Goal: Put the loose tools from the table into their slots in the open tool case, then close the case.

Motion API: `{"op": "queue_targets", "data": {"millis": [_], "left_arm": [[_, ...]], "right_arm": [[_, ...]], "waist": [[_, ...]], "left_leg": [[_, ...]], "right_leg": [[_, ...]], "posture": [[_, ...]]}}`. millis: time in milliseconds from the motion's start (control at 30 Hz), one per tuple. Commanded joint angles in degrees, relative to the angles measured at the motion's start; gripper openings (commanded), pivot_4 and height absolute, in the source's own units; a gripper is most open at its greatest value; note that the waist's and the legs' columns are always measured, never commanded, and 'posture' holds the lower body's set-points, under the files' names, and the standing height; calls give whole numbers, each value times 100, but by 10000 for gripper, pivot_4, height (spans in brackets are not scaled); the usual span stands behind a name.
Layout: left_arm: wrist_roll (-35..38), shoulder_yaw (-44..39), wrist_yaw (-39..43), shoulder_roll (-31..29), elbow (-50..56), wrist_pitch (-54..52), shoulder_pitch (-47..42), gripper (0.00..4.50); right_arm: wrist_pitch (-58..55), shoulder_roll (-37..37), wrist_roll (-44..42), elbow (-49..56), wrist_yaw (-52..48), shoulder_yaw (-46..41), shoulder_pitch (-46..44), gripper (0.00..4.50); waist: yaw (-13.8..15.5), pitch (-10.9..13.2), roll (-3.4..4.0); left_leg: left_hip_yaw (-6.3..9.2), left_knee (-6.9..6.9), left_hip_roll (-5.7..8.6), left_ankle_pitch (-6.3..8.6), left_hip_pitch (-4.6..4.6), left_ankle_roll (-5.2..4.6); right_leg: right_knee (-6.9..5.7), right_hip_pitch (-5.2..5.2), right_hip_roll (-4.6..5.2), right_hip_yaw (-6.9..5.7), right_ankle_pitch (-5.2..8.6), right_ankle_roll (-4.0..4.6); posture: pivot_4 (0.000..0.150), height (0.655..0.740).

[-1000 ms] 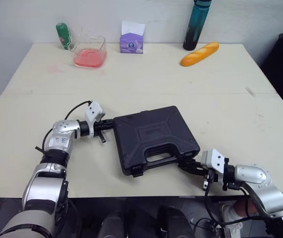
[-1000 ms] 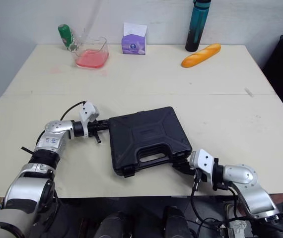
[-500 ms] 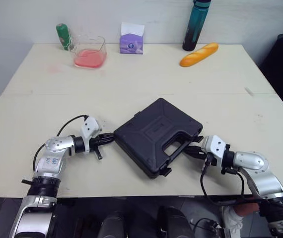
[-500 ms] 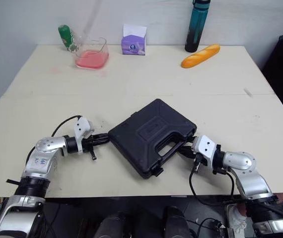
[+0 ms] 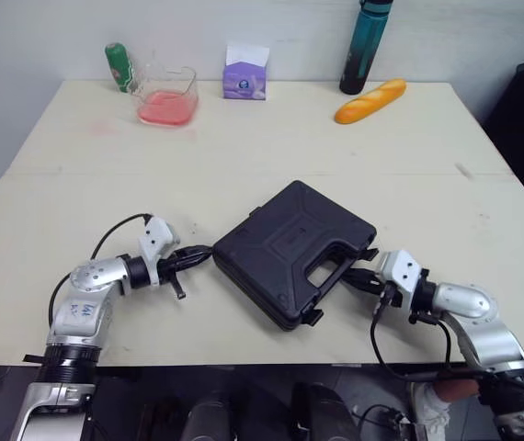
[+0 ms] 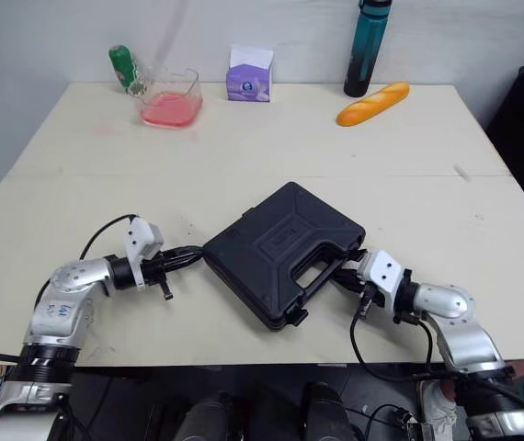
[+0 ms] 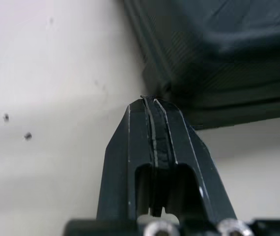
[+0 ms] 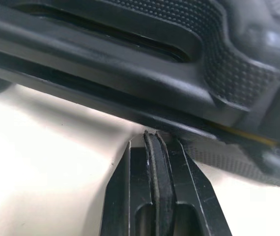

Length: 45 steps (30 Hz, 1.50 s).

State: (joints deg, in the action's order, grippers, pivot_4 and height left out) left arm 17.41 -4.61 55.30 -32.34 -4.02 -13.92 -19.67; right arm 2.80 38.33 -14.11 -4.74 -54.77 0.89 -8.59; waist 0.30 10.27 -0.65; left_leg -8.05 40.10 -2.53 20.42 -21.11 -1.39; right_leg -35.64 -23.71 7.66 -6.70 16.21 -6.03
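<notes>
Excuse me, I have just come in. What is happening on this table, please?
A two-armed robot is handling a black tool case on a pale table. The case lies shut, turned at an angle. The left gripper, fingers shut, has its tip at the case's left corner. The right gripper, also shut, has its tip at the edge beside the handle. They seem to be pushing or steadying the case from both sides.

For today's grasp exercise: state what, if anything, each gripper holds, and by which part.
Nothing is held. The left gripper and right gripper are shut on nothing, tips at opposite edges of the closed tool case.
</notes>
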Motion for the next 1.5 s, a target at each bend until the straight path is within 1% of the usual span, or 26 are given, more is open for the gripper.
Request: {"op": "queue_targets", "data": {"millis": [33, 67, 133, 200, 267, 333, 367, 467, 633, 700, 833, 867, 967, 1133, 1200, 1267, 1433, 1500], "left_arm": [[669, -26, 374, -74, 881, -306, -238, 511], [750, -2, 394, -83, 1008, -418, -281, 511], [857, 467, 308, 118, 1458, -936, -783, 511], [788, 918, 205, 325, 1663, -1285, -1267, 511], [675, 1152, 22, 361, 1642, -1779, -1550, 511], [663, 1207, 54, 352, 1609, -1775, -1658, 511], [677, 1275, 60, 510, 1430, -1729, -1893, 511], [421, 1604, 26, 974, 741, -1436, -2533, 511], [-44, 1972, -78, 1560, -325, -1075, -3157, 511], [-132, 2034, -14, 1667, -540, -1021, -3251, 511], [-706, 2253, -495, 2362, -1825, -449, -3671, 511], [-778, 2281, -509, 2482, -2040, -399, -3749, 511], [-958, 2352, -471, 2677, -2429, -309, -3895, 511], [-1271, 2328, -793, 3059, -3374, 94, -4048, 511], [-1455, 2411, -831, 3075, -3641, 209, -4023, 511], [-1734, 2757, -532, 3024, -3895, 329, -3796, 511], [-2130, 3031, -586, 3025, -4354, 98, -3556, 511], [-2147, 3014, -610, 3052, -4378, -1, -3491, 511]], "right_arm": [[-347, 138, -362, 492, 56, -476, 446, 0], [-427, 136, -430, 610, 76, -547, 530, 0], [-652, 84, -665, 1101, 287, -917, 1015, 0], [-699, 0, -759, 1435, 486, -1197, 1403, 0], [-724, -28, -758, 1612, 562, -1285, 1628, 0], [-736, -42, -726, 1698, 622, -1313, 1720, 0], [-749, -65, -771, 1762, 657, -1394, 1847, 0], [-656, -207, -863, 1817, 764, -1614, 2129, 0], [-549, -438, -886, 1780, 945, -1752, 2150, 0], [-517, -483, -883, 1775, 981, -1770, 2149, 0], [-386, -603, -811, 1685, 1037, -1733, 2137, 0], [-359, -624, -795, 1664, 1046, -1704, 2130, 0], [-291, -705, -728, 1596, 1094, -1640, 2097, 0], [-236, -871, -561, 1534, 1237, -1477, 2011, 0], [-229, -884, -497, 1527, 1293, -1460, 1989, 0], [-249, -923, -426, 1511, 1401, -1457, 1955, 0], [-333, -933, -342, 1485, 1544, -1411, 1879, 0], [-380, -949, -330, 1475, 1612, -1415, 1837, 0]], "waist": [[30, 0, 0], [44, 0, 0], [103, 1, 2], [157, 2, 3], [121, 1, 5], [32, -5, 15], [-23, -4, 15], [9, -1, 13], [53, -1, 15], [58, -1, 15], [99, 0, 13], [106, 0, 13], [107, 0, 13], [98, 0, 12], [100, 0, 13], [99, -2, 14], [98, -50, 6], [96, -90, 2]], "left_leg": [[0, 0, 2, 2, -1, -2], [-2, 0, 4, 3, -1, -4], [-4, 2, 6, 3, 0, -5], [9, 2, 13, 0, -5, -6], [8, 3, 22, -2, -2, -7], [-6, -4, 29, -1, 9, -7], [-19, -11, 36, 1, 17, -4], [-1, -10, 30, -6, 6, 8], [-2, -6, 42, -6, 5, 1], [-2, -6, 45, -6, 4, 0], [-1, -6, 47, -7, 2, -2], [-2, -4, 50, -7, 3, -5], [2, -5, 55, -7, -1, -10], [1, -6, 53, -6, 0, -12], [4, -5, 53, -5, 0, -12], [3, -5, 56, -5, 2, -15], [8, -5, 44, -3, 14, -17], [12, -7, 30, 1, 24, -20]], "right_leg": [[3, 1, 1, 0, 0, 0], [3, 1, 3, 2, 0, -1], [2, 1, 2, 5, -2, -4], [2, 5, -2, 3, -2, -4], [2, 8, -2, 12, -6, -10], [5, 10, -9, 24, -7, -13], [6, 9, -14, 31, -7, -12], [4, 2, -28, 18, -2, -4], [8, 3, -23, 24, -4, -7], [9, 2, -22, 24, -4, -8], [10, 2, -21, 23, -4, -9], [16, 2, -19, 24, -5, -9], [31, 2, -13, 22, -6, -11], [32, 1, -12, 20, -6, -11], [32, 1, -11, 20, -6, -11], [32, 3, -6, 20, -6, -11], [35, 16, -5, 17, -6, -11], [41, 28, -6, 13, -5, -10]], "posture": [[1500, 7400], [1500, 7400], [1500, 7400], [1500, 7400], [1500, 7400], [1500, 7400], [1500, 7400], [1500, 7400], [1500, 7400], [1500, 7400], [1500, 7400], [1500, 7400], [1500, 7400], [1500, 7400], [1500, 7400], [1500, 7400], [1500, 7400], [1500, 7400]]}}
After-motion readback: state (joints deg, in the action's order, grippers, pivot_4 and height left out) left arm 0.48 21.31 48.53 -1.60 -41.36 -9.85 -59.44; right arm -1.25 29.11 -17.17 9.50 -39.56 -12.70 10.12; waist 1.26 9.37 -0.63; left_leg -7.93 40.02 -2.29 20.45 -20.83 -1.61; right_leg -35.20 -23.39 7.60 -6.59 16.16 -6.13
